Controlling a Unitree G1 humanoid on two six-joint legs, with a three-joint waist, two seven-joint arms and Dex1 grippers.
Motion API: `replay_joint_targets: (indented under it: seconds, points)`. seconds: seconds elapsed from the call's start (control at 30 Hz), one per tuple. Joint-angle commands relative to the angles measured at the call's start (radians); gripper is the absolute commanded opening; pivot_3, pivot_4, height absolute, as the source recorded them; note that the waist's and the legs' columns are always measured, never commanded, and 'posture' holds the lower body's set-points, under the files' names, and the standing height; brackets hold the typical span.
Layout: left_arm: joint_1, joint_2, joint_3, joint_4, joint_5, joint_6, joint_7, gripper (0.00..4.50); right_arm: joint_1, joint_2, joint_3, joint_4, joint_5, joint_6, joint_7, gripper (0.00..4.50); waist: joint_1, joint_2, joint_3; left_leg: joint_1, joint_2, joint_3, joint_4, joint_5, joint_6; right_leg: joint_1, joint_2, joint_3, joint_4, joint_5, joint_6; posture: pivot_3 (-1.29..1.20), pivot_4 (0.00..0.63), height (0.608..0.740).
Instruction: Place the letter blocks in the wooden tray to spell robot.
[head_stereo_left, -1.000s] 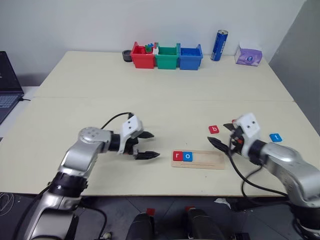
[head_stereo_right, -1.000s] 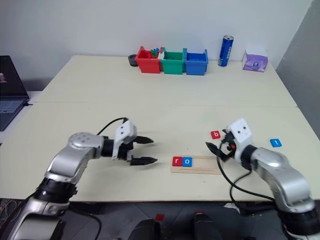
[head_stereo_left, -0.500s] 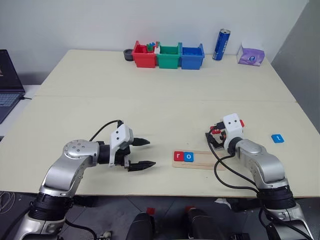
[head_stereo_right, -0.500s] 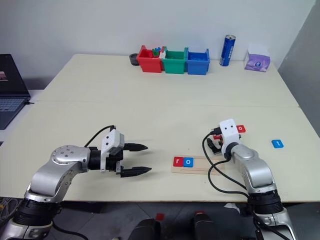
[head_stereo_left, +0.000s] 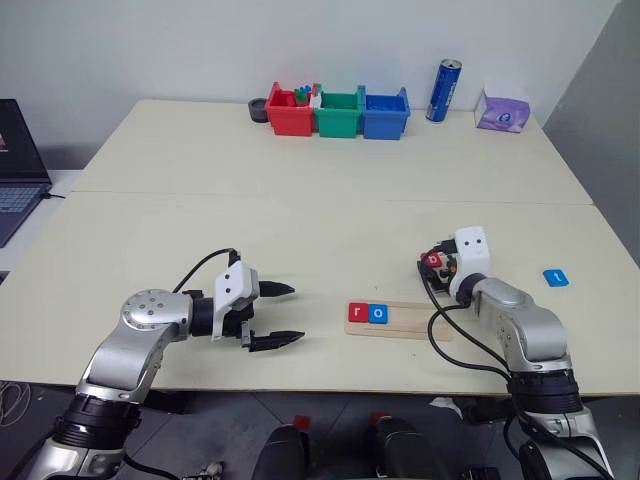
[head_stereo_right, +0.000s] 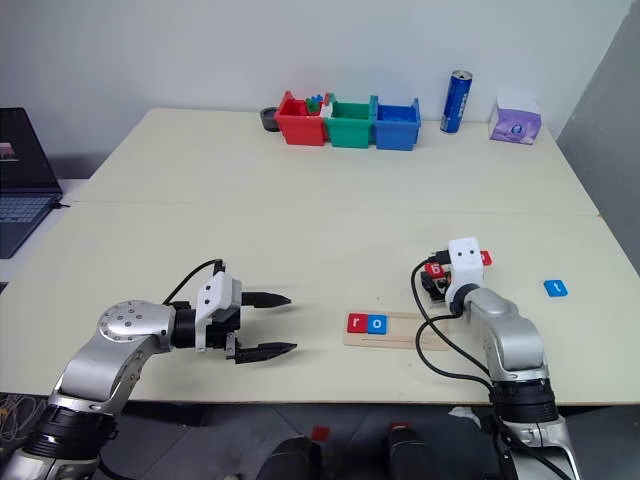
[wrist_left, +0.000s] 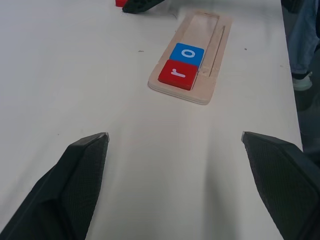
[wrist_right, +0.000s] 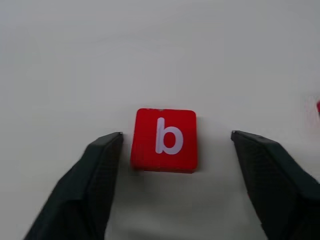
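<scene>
The table (head_stereo_left: 300, 220) is wide, and the wooden tray (head_stereo_left: 420, 322) lies near its front edge with the red r (head_stereo_left: 357, 312) and blue o (head_stereo_left: 377, 313) already in the first places. The right gripper (wrist_right: 172, 137) has its fingers apart around the red b (wrist_right: 164, 139), not yet touching. It sits nearer one finger, so closing could push it sideways or tip it. The left gripper (head_stereo_left: 279, 315) waits wide and empty. The blue t (head_stereo_left: 556, 277) lies well apart; another red tile seems partly hidden behind the right wrist.
</scene>
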Motion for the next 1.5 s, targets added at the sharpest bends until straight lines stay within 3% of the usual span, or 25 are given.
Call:
replay_joint_targets:
  seconds: [0.03, 0.13, 0.37, 0.63, 1.1, 1.13, 1.33, 1.37, 1.5]
  points:
    - [-0.005, -0.004, -0.008, -0.011, -0.001, -0.058, -0.013, 4.5, -0.005, 0.001, -0.002, 0.02, -0.01, 0.0, 0.006, 2.45, 0.0, 0.0, 0.0, 0.0, 0.0, 0.0, 0.0, 0.0, 0.0, 0.0, 0.0, 0.0, 0.0, 0.0, 0.0, 0.0, 0.15, 0.74]
    - [-0.004, -0.003, -0.016, -0.006, 0.009, -0.1, -0.012, 4.5, -0.003, 0.002, 0.004, 0.0, -0.013, -0.015, 0.007, 1.44, 0.0, 0.0, 0.0, 0.0, 0.0, 0.0, 0.0, 0.0, 0.0, 0.0, 0.0, 0.0, 0.0, 0.0, 0.0, 0.0, 0.15, 0.74]
    - [-0.017, -0.019, -0.032, -0.037, -0.028, -0.102, -0.025, 4.5, 0.151, -0.071, -0.03, -0.338, -0.005, 0.046, 0.024, 1.45, 0.002, 0.001, 0.001, -0.003, 0.0, -0.001, 0.0, 0.0, 0.0, -0.002, 0.0, 0.0, -0.001, 0.0, 0.0, 0.0, 0.15, 0.74]
    - [-0.035, -0.029, -0.051, -0.078, -0.073, -0.077, -0.054, 4.5, 0.492, 0.014, -0.095, -0.762, -0.021, 0.198, -0.103, 1.45, 0.0, 0.002, 0.0, -0.003, 0.001, -0.003, 0.0, 0.0, 0.0, -0.002, 0.0, 0.001, 0.0, -0.003, 0.004, 0.0, 0.15, 0.74]
    - [-0.037, -0.025, -0.069, -0.055, -0.07, -0.092, -0.091, 4.5, 0.61, 0.215, -0.123, -0.744, -0.029, 0.214, -0.191, 1.45, -0.002, 0.002, 0.0, 0.005, 0.001, 0.0, -0.001, 0.0, 0.0, 0.002, 0.001, 0.004, -0.001, -0.003, 0.005, 0.0, 0.15, 0.74]
    - [-0.035, -0.024, -0.068, -0.058, -0.069, -0.091, -0.089, 4.5, 0.606, 0.226, -0.127, -0.742, -0.027, 0.207, -0.191, 2.18, -0.002, 0.002, 0.0, 0.005, 0.001, -0.001, -0.001, 0.0, 0.0, 0.002, 0.001, 0.004, -0.001, -0.003, 0.005, 0.0, 0.15, 0.74]
    - [-0.025, -0.015, -0.059, -0.067, -0.067, -0.085, -0.075, 4.5, 0.537, 0.232, -0.147, -0.787, -0.046, 0.18, -0.207, 4.3, -0.002, 0.002, 0.0, 0.005, 0.001, -0.001, -0.001, 0.0, 0.0, 0.002, 0.001, 0.004, -0.001, -0.003, 0.005, 0.0, 0.15, 0.74]
    - [-0.023, -0.014, -0.058, -0.07, -0.066, -0.084, -0.072, 4.5, 0.52, 0.22, -0.152, -0.793, -0.052, 0.177, -0.208, 4.47, -0.003, 0.002, 0.0, 0.005, 0.001, 0.0, -0.001, 0.0, 0.0, 0.002, 0.001, 0.004, -0.001, -0.003, 0.005, 0.0, 0.15, 0.74]
    - [-0.018, -0.011, -0.052, -0.094, -0.073, -0.063, -0.049, 4.5, 0.418, 0.087, -0.219, -0.773, -0.002, 0.18, -0.102, 4.47, -0.002, 0.003, 0.0, 0.005, 0.001, 0.0, -0.001, 0.0, 0.0, 0.002, 0.001, 0.004, -0.001, -0.003, 0.005, 0.0, 0.15, 0.74]
